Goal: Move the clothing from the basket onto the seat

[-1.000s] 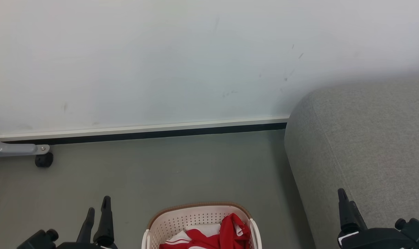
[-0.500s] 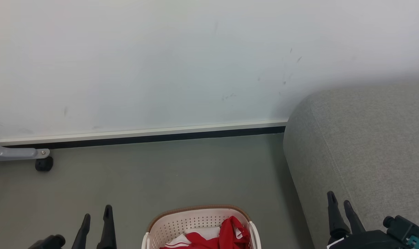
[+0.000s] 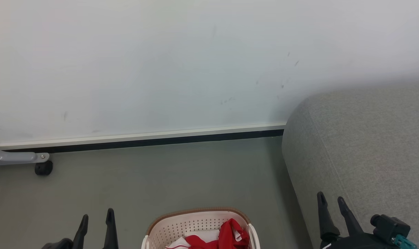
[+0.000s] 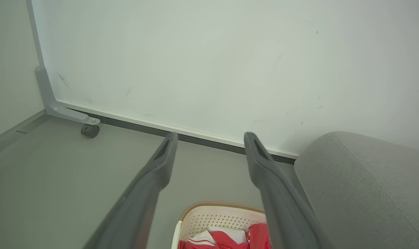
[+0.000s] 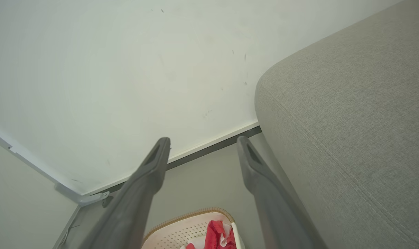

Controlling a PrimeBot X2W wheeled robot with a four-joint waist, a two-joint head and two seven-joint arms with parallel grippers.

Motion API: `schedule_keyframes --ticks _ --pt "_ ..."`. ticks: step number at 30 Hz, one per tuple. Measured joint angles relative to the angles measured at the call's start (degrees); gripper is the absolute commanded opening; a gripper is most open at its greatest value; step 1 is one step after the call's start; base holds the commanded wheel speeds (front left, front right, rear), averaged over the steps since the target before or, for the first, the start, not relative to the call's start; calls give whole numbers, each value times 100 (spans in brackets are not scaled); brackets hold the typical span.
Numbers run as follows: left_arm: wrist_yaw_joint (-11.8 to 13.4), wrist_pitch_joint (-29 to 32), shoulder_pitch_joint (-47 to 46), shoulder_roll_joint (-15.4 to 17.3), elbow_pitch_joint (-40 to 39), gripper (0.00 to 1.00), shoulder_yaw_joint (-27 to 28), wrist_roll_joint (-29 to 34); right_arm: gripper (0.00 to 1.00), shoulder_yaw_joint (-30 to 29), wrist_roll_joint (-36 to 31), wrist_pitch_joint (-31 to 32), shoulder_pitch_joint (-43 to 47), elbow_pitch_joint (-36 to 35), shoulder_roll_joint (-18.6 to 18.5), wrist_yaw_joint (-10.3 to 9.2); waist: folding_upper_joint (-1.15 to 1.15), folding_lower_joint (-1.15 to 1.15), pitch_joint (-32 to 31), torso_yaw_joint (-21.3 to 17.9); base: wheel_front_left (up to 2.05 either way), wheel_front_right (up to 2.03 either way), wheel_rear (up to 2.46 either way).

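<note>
The cream-white basket [image 3: 182,224] with a brown rim sits on the floor at the bottom middle of the head view, cut off by the frame edge. Red clothing [image 3: 230,237] with white trim lies bunched inside it, also seen as clothing [image 4: 226,238] and clothing [image 5: 218,235] in the wrist views. The grey seat [image 3: 365,145] fills the right side. My left gripper [image 3: 96,217] stands open at the lower left, left of the basket. My right gripper [image 3: 331,201] stands open at the lower right, in front of the seat's side. Both hold nothing.
A pale wall with a white and dark baseboard [image 3: 143,138] runs behind the grey floor. A grey metal leg with a black caster [image 3: 43,167] stands at the far left by the wall. Bare floor [image 3: 168,176] lies between basket and wall.
The whole head view has shifted, so the basket and left gripper sit lower in frame. My right gripper has moved left and its fingers now show apart.
</note>
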Motion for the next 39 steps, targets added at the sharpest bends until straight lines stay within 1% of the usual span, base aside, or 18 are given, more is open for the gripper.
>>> schedule_keyframes --ticks 2,12,15,26,28,31,39 --pt "47 -47 10 1 -14 100 -11 178 100 53 -124 -41 2 -4 -8 -38 0 0 -10 -2 0 0 0" --pt "101 -233 116 4 -56 100 -97 826 100 285 -817 -238 23 -23 -71 -49 0 0 -59 -9 0 0 0" --pt "144 -293 170 5 -79 100 -125 999 100 346 -1027 -288 31 -32 -80 -88 0 0 -72 -13 0 0 0" --pt "149 -502 297 10 -96 100 -198 1697 100 552 -1761 -490 78 -63 -145 -145 0 0 -120 -33 0 0 0" --pt "180 -553 346 10 -97 100 -220 1926 100 615 -1940 -545 101 -69 -153 -166 0 0 -135 -38 0 0 0" --pt "192 -553 345 10 -93 100 -220 1975 100 634 -2048 -546 104 -71 -154 -174 0 0 -139 -39 0 0 0" --pt "166 -553 345 -3 -34 100 -193 1971 100 626 -2054 -546 104 -71 -156 -172 0 1 -139 -39 0 0 0"
